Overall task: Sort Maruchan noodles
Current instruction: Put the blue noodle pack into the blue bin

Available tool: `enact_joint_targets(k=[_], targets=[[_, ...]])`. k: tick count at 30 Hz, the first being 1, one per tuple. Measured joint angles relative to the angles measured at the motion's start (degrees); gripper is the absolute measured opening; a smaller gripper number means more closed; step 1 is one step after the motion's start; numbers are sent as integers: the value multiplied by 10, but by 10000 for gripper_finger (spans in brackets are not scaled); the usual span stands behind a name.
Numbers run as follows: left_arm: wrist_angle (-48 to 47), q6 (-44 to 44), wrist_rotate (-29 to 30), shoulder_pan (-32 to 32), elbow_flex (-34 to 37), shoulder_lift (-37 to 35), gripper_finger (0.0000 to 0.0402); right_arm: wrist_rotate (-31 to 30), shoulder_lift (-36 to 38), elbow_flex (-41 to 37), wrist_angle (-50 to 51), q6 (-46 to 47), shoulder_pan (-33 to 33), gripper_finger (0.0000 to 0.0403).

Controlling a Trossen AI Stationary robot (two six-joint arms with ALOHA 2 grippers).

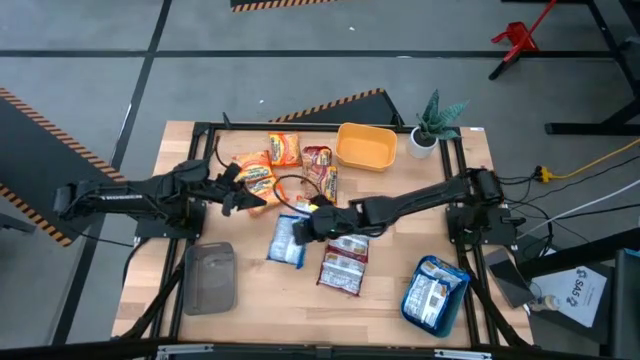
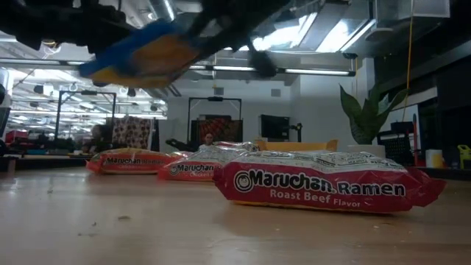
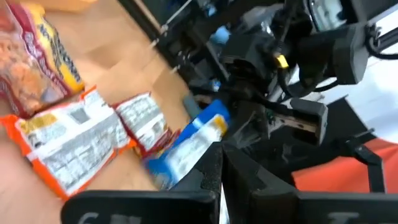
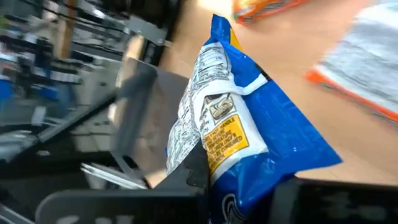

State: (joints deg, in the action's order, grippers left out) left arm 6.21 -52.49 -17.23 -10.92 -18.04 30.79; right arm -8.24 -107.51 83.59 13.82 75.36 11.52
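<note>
My right gripper (image 1: pixel 308 226) is shut on a blue-and-white Maruchan packet (image 1: pixel 287 241) over the middle of the table. In the low view the packet (image 2: pixel 143 53) hangs well above the tabletop. My left gripper (image 1: pixel 256 198) hovers next to an orange packet (image 1: pixel 255 172) with its fingers together and nothing between them (image 3: pixel 217 177). Another orange packet (image 1: pixel 284 148) and a red packet (image 1: pixel 320 165) lie flat at the far side. A red-and-white packet (image 1: pixel 344 265) lies flat near the middle. Blue packets lie in the teal tray (image 1: pixel 436 294). My right gripper pinches the blue-and-white packet between its two fingers by one end (image 4: pixel 214 165). The fingers reach in from the table's right side. The packet is lifted clear of the table, and its free end (image 4: pixel 219 28) sticks out past the fingertips toward the left.
A grey tray (image 1: pixel 210 278) stands at the near left. A yellow bowl (image 1: pixel 365 146) and a potted plant (image 1: pixel 428 125) stand at the far right. A black cable loop (image 1: pixel 290 190) on my right arm hangs above the packets. Both arms meet close together over the table's middle.
</note>
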Motion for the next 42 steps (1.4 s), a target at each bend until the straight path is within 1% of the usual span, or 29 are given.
enact_joint_targets(k=[4,6,8,11,13,16,19,21,24,25,27,30,32,37,42], targets=[[2,-7,20,0,0,-11,0,-47,66,0,120,-4,43,27],[3,-10,27,0,0,-12,0,-69,99,1,183,16,75,27],[3,-10,34,0,0,-12,0,-104,131,1,259,53,113,27],[3,-12,50,0,0,-12,0,-149,171,1,374,137,179,28],[4,-12,60,0,0,-12,0,-166,190,1,432,189,227,28],[4,-12,76,0,0,-12,0,-173,210,1,492,240,307,28],[3,-12,91,0,0,-12,0,-176,217,1,541,321,386,23],[3,-12,99,0,0,-12,0,-204,218,0,572,396,441,19],[3,-14,108,0,0,-12,0,-246,219,-19,609,534,519,17],[3,-14,108,0,0,-12,0,-250,219,-27,610,545,537,18],[3,-14,110,0,0,-12,0,-248,219,-39,583,548,556,22],[3,-14,123,0,0,-12,0,-251,219,-70,572,547,570,23],[3,-15,136,0,0,-12,0,-228,218,-90,553,549,570,22],[4,-27,155,0,0,-12,0,-160,218,-127,562,551,571,25],[4,-30,170,0,0,-12,0,-150,218,-144,559,543,571,27]])
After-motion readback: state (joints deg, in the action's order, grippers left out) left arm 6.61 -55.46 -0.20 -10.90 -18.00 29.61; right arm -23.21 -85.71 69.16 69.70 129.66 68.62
